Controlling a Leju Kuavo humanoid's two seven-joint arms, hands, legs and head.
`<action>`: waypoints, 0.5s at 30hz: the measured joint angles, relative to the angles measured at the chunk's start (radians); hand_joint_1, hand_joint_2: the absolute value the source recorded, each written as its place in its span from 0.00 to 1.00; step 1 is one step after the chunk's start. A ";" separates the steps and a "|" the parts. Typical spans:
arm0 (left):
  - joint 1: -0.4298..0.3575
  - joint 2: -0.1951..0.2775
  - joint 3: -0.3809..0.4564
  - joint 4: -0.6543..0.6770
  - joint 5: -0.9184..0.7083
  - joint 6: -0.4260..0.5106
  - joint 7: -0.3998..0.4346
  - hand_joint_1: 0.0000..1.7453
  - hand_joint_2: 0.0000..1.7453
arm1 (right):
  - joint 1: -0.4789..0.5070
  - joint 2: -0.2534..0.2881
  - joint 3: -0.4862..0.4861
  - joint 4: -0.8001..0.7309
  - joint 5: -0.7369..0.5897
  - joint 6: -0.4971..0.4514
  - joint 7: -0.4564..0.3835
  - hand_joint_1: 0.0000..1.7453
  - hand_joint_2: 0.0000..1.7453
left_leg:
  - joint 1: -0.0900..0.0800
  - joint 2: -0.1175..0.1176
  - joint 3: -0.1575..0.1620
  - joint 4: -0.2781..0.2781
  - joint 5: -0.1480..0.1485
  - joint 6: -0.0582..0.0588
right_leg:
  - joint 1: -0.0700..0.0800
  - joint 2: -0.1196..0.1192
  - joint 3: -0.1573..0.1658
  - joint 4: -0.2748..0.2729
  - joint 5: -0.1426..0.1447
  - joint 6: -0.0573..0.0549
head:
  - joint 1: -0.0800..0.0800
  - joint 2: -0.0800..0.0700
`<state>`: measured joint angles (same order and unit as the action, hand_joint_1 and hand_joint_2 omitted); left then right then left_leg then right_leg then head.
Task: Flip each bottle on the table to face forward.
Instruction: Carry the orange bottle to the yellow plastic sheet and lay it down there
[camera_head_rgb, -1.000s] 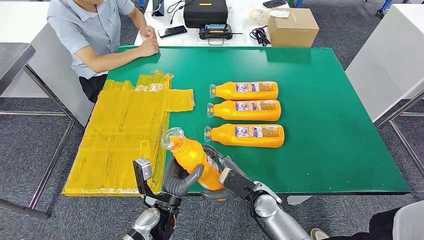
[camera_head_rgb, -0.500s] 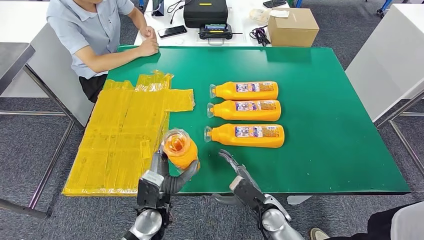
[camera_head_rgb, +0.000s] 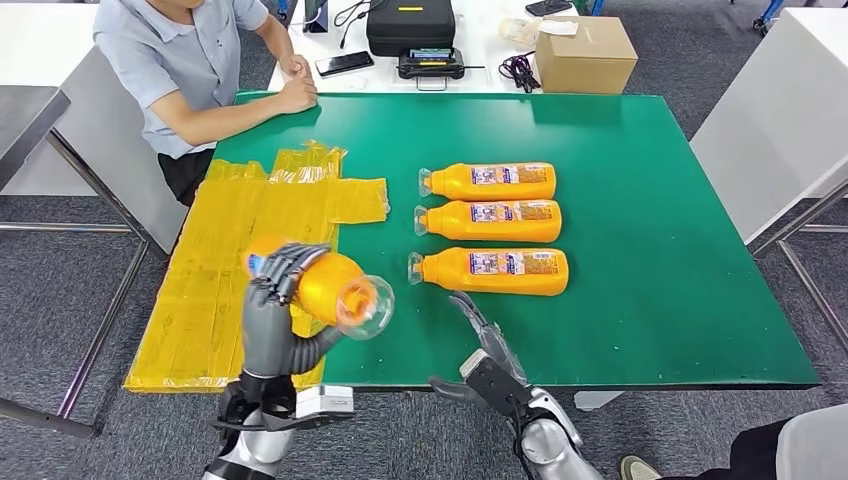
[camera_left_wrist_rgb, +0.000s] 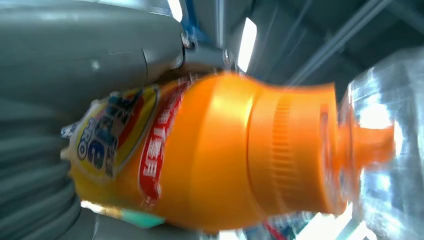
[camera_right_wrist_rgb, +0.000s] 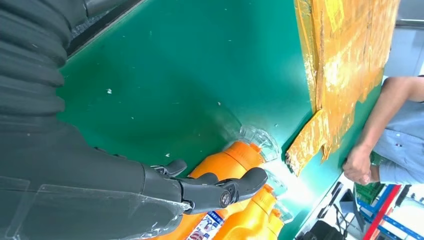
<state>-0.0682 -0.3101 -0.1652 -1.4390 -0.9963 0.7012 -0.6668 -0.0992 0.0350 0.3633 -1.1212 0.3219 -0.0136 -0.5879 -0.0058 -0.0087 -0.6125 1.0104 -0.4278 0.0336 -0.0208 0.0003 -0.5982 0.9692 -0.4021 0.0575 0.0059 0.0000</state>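
the left robot hand (camera_head_rgb: 272, 310) holds an orange bottle (camera_head_rgb: 318, 287) up in the air above the near-left corner of the green worktop (camera_head_rgb: 650, 230), over the edge of the yellow taped sheet (camera_head_rgb: 235, 270). its fingers wrap the labelled belly, and the clear cap (camera_head_rgb: 366, 307) points toward the camera and a little to the right. in the left wrist view the printed label (camera_left_wrist_rgb: 117, 145) sits under the grey fingers while the ribbed orange shoulder and cap stand free — so the hold is on the widest, flattest part.

the right robot hand (camera_head_rgb: 482, 345) holds nothing; its fingers are spread and raised just above the near edge of the worktop, close to the nearest of the lying bottles but apart from it.

three more orange bottles (camera_head_rgb: 492, 225) lie on their sides in a neat column at mid-worktop, caps to the left, labels up. a person (camera_head_rgb: 190, 60) sits at the far-left corner, forearm resting on the edge.

my read: the bottle is a full, smooth plastic one, fairly heavy for its size and stiff enough to take a firm squeeze, though the glossy label could slip under the pads. the belly is the place to grip; the neck is narrow and the clear cap looks thin and likely to pop off — best left alone.
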 joint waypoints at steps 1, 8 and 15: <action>-0.001 -0.005 0.031 -0.012 -0.098 0.000 0.005 1.00 1.00 | -0.004 0.002 0.000 0.001 0.000 0.002 -0.002 0.00 1.00 | 0.000 0.000 0.000 0.000 0.000 0.000 | 0.000 0.000 0.000 0.000 0.000 0.000 | 0.000 0.000; -0.005 -0.022 0.154 -0.033 -0.335 0.000 0.030 1.00 1.00 | -0.023 0.013 0.000 0.008 -0.007 0.011 -0.011 0.00 1.00 | 0.000 0.000 0.000 0.000 0.000 0.000 | 0.000 0.000 0.000 0.000 0.000 0.000 | 0.000 0.000; -0.063 0.054 0.081 0.066 -0.500 -0.001 0.359 1.00 1.00 | -0.061 0.026 0.000 0.030 -0.019 0.060 -0.029 0.00 1.00 | 0.000 0.000 0.000 0.000 0.001 0.000 | 0.000 0.000 0.000 0.000 0.000 0.000 | 0.000 0.000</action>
<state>-0.1316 -0.2561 -0.0841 -1.3730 -1.4967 0.7006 -0.3079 -0.1603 0.0610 0.3635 -1.0909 0.3030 0.0464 -0.6167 -0.0058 -0.0089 -0.6122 1.0104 -0.4270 0.0337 -0.0208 0.0000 -0.5986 0.9692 -0.4019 0.0574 0.0058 0.0000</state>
